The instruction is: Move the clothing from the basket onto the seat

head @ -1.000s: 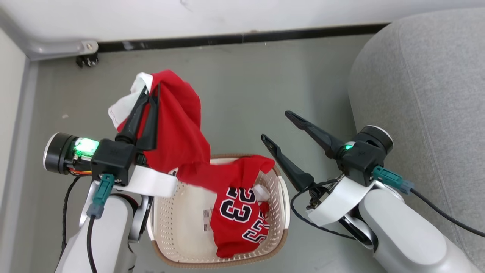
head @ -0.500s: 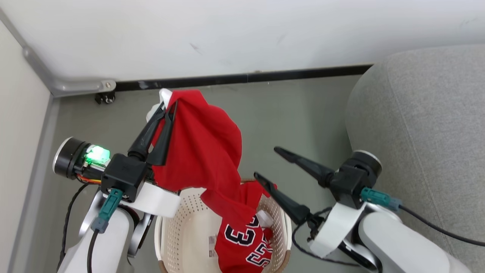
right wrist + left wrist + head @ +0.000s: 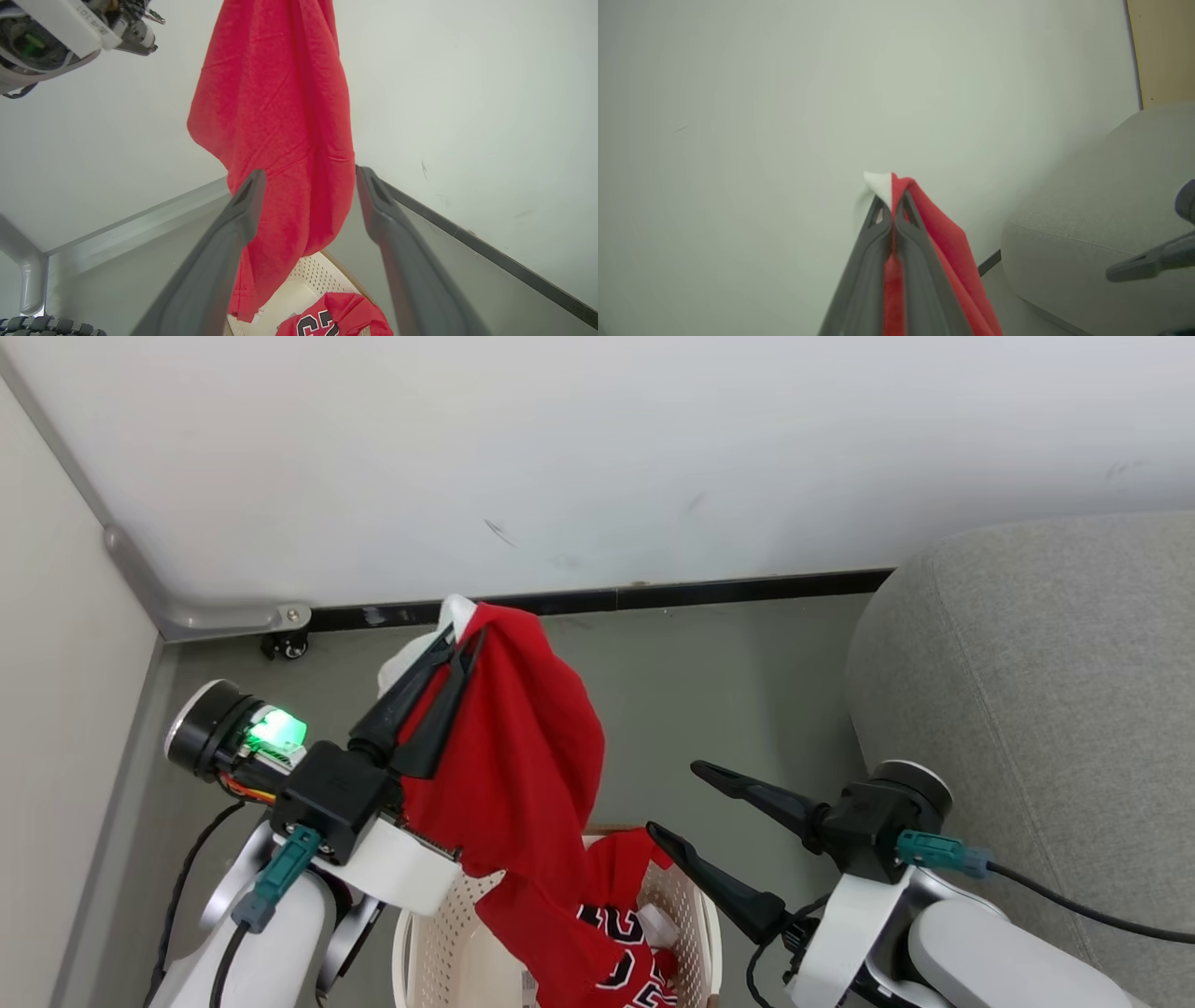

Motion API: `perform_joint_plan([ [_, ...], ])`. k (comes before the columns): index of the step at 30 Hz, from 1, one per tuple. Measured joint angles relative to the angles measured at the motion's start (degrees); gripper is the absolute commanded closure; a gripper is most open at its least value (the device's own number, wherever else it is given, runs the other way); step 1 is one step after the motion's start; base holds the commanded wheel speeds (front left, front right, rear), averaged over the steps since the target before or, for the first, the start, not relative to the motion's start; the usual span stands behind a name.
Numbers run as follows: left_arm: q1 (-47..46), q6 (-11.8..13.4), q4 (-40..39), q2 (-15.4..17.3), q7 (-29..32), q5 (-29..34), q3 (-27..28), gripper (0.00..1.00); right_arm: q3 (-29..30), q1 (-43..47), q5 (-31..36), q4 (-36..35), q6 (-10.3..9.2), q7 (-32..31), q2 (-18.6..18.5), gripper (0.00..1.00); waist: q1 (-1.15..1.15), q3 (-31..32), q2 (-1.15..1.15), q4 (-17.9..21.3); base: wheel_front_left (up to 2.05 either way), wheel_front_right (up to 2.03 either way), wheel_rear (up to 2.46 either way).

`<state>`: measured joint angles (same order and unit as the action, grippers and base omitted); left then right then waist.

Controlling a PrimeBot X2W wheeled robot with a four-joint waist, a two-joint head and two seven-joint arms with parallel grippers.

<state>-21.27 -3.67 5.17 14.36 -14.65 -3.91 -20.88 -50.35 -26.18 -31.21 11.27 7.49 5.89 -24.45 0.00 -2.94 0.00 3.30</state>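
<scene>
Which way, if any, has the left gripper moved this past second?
Yes: the left gripper, shut on clothing, rose away from the basket, its tips now nearly at the baseboard.

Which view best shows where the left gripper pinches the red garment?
Left wrist view: the left gripper clamps the red garment at its white-trimmed edge. Head view shows the pinch from the side; right wrist view shows the cloth hanging below.

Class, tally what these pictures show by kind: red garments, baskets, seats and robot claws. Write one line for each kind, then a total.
red garments: 2, the hanging garment and the jersey
basket: 1
seat: 1
claws: 2, the left claw and the right claw
total: 6
</scene>
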Motion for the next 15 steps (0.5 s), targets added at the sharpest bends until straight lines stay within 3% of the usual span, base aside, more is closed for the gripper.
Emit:
perform_joint_plan([
  [15, -0.03, -2.46, -3.26, 0.58, 0.01, -0.12, -5.1, 1.0, -6.88, -0.01, -3.14, -3.33, 0.0, -2.99, -2.53, 0.0, 0.0, 3.76, 0.0, -0.5, 0.0, 0.0, 0.0],
])
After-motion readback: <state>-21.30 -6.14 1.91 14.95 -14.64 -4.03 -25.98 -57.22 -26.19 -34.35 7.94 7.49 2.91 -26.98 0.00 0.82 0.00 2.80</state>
